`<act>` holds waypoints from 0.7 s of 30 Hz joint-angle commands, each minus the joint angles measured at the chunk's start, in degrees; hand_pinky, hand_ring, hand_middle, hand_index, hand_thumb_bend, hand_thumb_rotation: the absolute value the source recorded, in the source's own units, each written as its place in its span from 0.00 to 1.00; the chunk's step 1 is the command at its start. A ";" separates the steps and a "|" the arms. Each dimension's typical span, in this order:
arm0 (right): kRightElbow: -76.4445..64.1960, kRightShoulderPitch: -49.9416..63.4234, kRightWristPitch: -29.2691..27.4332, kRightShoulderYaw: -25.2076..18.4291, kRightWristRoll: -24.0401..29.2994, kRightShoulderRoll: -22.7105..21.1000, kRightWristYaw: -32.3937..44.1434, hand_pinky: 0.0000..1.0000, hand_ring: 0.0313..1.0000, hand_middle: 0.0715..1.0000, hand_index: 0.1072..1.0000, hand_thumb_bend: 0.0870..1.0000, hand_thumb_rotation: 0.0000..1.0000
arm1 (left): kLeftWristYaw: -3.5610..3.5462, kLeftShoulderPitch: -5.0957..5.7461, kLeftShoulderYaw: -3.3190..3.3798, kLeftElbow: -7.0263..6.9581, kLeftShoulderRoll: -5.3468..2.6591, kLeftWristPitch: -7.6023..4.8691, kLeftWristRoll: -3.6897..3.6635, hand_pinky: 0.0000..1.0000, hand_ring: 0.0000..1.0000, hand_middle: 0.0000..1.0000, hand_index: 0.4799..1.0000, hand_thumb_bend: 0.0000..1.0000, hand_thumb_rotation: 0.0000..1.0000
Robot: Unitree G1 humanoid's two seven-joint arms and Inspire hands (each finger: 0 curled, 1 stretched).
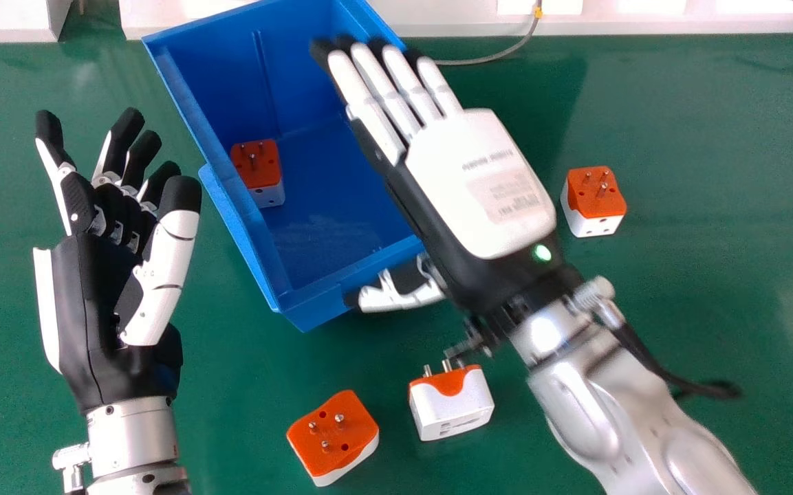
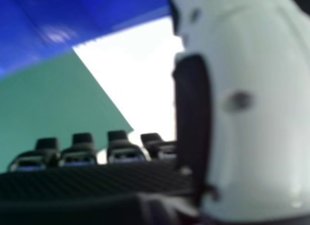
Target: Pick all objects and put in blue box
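one orange-and-white plug adapter (image 1: 256, 172) lies inside the blue box (image 1: 231, 75), by its nine o'clock wall. seen from the box, three more sit on the green table (image 1: 712, 172): one adapter at three o'clock (image 1: 594, 199), one at five (image 1: 451, 403) and one at six (image 1: 334, 438). the right hand (image 1: 482, 182) is above the box's two o'clock rim, fingers straight, thumb spread wide, nothing in its grasp. the left hand (image 1: 107, 275), at eight o'clock, is relaxed and holds nothing.

this looks like the gap between a drop and the next pick. the next move likely calls for bringing the right hand clear of the rim, then lowering it over a loose adapter.
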 commanded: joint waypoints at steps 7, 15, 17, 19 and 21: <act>-23.86 15.80 13.03 -2.27 -4.92 -3.49 25.40 0.92 0.99 1.00 0.97 0.85 0.37 | -1.02 0.28 -0.47 -2.02 0.08 -0.11 -0.79 0.84 0.89 0.91 0.80 0.66 0.44; -24.18 18.06 14.54 -1.60 -8.52 -2.67 32.52 0.91 0.96 0.98 0.93 0.83 0.31 | -1.55 0.91 -0.51 -1.90 0.01 -0.35 -1.15 0.85 0.90 0.92 0.81 0.65 0.44; -23.43 17.55 14.58 -1.37 -8.40 -2.08 33.48 0.90 0.94 0.96 0.91 0.83 0.30 | -1.67 0.98 -0.57 -1.97 0.01 -0.17 -1.35 0.85 0.91 0.92 0.81 0.64 0.43; -22.64 17.06 14.34 -1.25 -7.99 -1.64 34.05 0.89 0.93 0.94 0.89 0.81 0.27 | -1.66 0.98 -0.58 -2.02 0.01 -0.05 -1.41 0.85 0.91 0.92 0.81 0.65 0.43; -20.93 16.10 13.62 -0.85 -7.35 -1.42 34.22 0.89 0.93 0.94 0.89 0.81 0.27 | -1.49 1.00 -0.55 -2.12 -0.04 0.03 -1.23 0.85 0.91 0.92 0.81 0.65 0.43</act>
